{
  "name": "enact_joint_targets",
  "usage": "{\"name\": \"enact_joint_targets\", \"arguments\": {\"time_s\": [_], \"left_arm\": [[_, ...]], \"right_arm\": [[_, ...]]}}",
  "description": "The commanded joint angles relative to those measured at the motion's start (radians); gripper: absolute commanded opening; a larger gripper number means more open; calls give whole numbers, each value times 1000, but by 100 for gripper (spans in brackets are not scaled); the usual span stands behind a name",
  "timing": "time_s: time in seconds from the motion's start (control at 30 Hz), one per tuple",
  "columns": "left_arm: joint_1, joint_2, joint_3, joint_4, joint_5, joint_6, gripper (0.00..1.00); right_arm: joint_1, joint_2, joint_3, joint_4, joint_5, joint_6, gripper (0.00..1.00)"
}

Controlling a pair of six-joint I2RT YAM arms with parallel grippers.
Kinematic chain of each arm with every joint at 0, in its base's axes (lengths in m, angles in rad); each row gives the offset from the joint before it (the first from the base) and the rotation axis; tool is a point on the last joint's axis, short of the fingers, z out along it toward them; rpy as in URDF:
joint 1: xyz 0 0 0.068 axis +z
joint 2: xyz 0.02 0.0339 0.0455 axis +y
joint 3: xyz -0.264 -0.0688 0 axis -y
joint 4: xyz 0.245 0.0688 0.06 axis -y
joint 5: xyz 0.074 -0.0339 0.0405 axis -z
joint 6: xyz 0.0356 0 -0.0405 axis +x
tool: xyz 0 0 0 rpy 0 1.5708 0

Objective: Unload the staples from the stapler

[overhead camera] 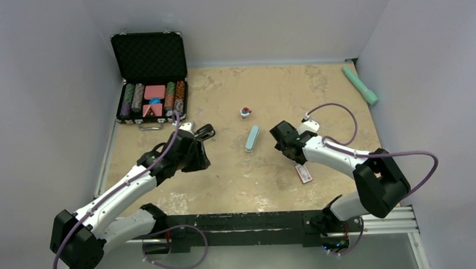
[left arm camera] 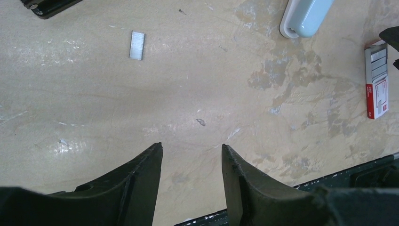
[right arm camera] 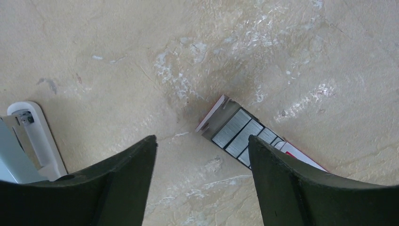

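The slim black stapler (overhead camera: pixel 204 133) lies on the table just beyond my left gripper (overhead camera: pixel 194 155); only its end shows at the top left of the left wrist view (left arm camera: pixel 47 5). The staples (left arm camera: pixel 137 45), a short silvery strip, lie loose on the table a little way from the stapler. My left gripper (left arm camera: pixel 192 147) is open and empty above bare table, short of the strip. My right gripper (overhead camera: pixel 285 142) is open and empty, and in its wrist view (right arm camera: pixel 202 139) it hovers over the table.
A pale blue-grey bar (overhead camera: pixel 252 138) lies mid-table between the arms. A red-and-white packet (overhead camera: pixel 304 173) lies by the right arm, close to the right fingers (right arm camera: pixel 282 165). An open black case of chips (overhead camera: pixel 152 77) stands back left, a small bottle (overhead camera: pixel 245 113) behind the bar, and a green stick (overhead camera: pixel 360 85) back right.
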Motion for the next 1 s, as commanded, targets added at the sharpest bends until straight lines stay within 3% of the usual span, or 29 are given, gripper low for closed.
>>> {"name": "enact_joint_targets", "arguments": {"time_s": [0.0,0.13,0.3,0.4,0.5,0.63,0.97], "left_arm": [[5,-24,-9,33,12,27,53],[5,0,13,41,14,51,52],[5,81,111,-53,-179,56,52],[5,207,174,-81,-262,89,50],[6,370,243,-84,-271,120,44],[6,509,300,-57,-276,136,43],[21,668,376,-81,-266,188,43]], "right_arm": [[-13,-11,16,-1,22,72,72],[-13,-14,43,-20,27,53,69],[-13,-57,77,-33,15,-11,68],[-12,-117,99,-51,8,-48,68],[-11,-205,110,-46,-13,-101,67],[-9,-302,115,-37,-50,-171,66],[-9,-447,136,-44,-115,-248,65]]}}
